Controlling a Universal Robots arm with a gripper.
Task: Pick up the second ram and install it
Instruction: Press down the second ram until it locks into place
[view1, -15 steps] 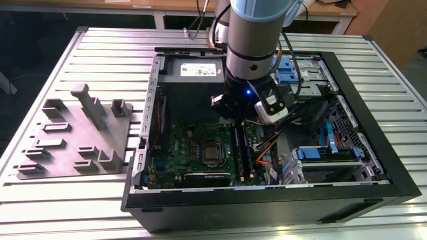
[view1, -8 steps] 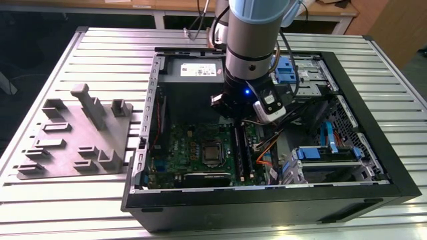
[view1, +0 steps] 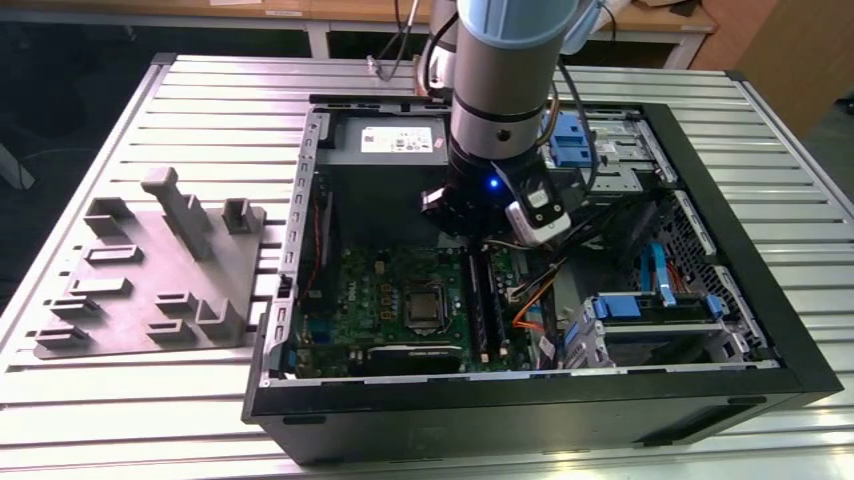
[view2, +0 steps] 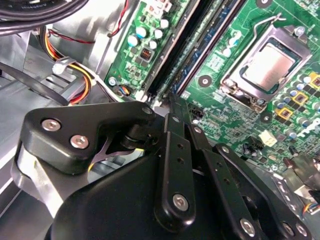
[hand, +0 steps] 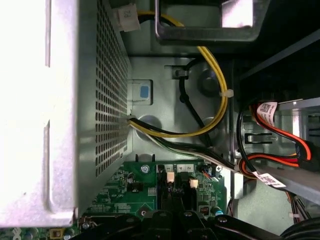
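Looking at the whole setup first: we've got a slatted metal tabletop (view1: 200, 110) w/ an open PC case (view1: 747, 250) lying on its side so the board faces up, prob so the arm can come straight down at it. On the exterior view's left sits a grey fixture tray (view1: 147, 270) w/ upright holders, which we'd guess is where parts get staged.

The arm (view1: 501, 90) reaches down into the case, and the tool (view2: 172, 107) hangs right over the end of the RAM slots (view1: 483, 300), beside the CPU socket (view2: 267, 67). In the second wrist view the tool's links look folded in w/ the tips together, so we read it as closed, not gripping anything we can make out. Tbh that fits pressing down rather than carrying.

The second ram (view2: 210, 42): as far as we can tell it's the blue-green stick already sitting in one of the long slots, running along next to the black slot (view2: 175, 47) beside it, directly ahead of the tool tip. Whether it's fully clicked in we can't tell, the latches aren't clear.

Smaller stuff: yellow/black power cables (hand: 210, 100) and red SATA leads (hand: 280, 125) loop across the case floor, close by the ends of the slots, but nothing's fouling the tool.
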